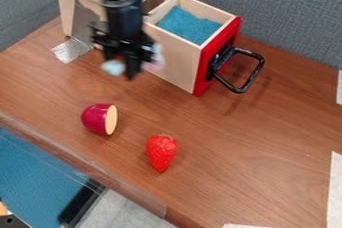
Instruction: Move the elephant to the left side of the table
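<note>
A soft-looking elephant (pixel 113 67) in pale blue and pink hangs in the grip of a black gripper (pixel 125 63) above a wood-grained tabletop (pixel 254 142), its blue part jutting out on the left of the dark fingers and its pink part on the right. The elephant thus lies right at the gripper, spread across it from side to side; which end is the head cannot be told. With the gripper apparently closed on the toy, the coming move turns on the stretch of tabletop to the gripper's left, toward which the load would be carried and then lowered. Its rounded, yielding form may squash slightly and settle unevenly on release, and a swing too low could brush neighboring objects. Just right of the gripper stands an open box (pixel 172 59) of pale, smooth wood, with a glossy red front, a black loop handle (pixel 252 77) and a rough blue filling (pixel 190 26). Crinkled silver foil (pixel 70 50) lies to the gripper's left. Nearer the camera than the gripper are a shiny, dark-red cut vegetable (pixel 99 118) with a flat cream face and a dimpled, tapering strawberry (pixel 161 152).
</note>
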`<action>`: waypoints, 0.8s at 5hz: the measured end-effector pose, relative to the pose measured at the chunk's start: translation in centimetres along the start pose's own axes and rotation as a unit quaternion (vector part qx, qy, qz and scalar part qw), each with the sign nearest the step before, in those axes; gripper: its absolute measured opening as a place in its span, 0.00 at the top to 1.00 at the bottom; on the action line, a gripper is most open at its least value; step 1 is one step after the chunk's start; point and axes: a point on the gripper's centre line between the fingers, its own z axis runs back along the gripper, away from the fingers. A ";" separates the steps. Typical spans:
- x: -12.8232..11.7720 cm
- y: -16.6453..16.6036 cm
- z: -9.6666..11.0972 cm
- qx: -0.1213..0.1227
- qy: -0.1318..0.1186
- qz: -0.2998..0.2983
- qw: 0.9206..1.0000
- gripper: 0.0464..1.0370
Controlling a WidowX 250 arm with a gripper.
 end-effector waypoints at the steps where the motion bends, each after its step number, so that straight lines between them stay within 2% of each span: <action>1: -0.6 4.9 -1.0 0.018 -0.020 0.031 0.999 0.63; 2: -1.2 7.1 -2.7 0.042 -0.013 0.046 0.998 0.63; 3: -1.6 8.1 -4.0 0.061 0.006 0.055 0.997 0.63; 4: -2.3 8.7 -4.9 0.082 0.032 0.053 0.995 0.55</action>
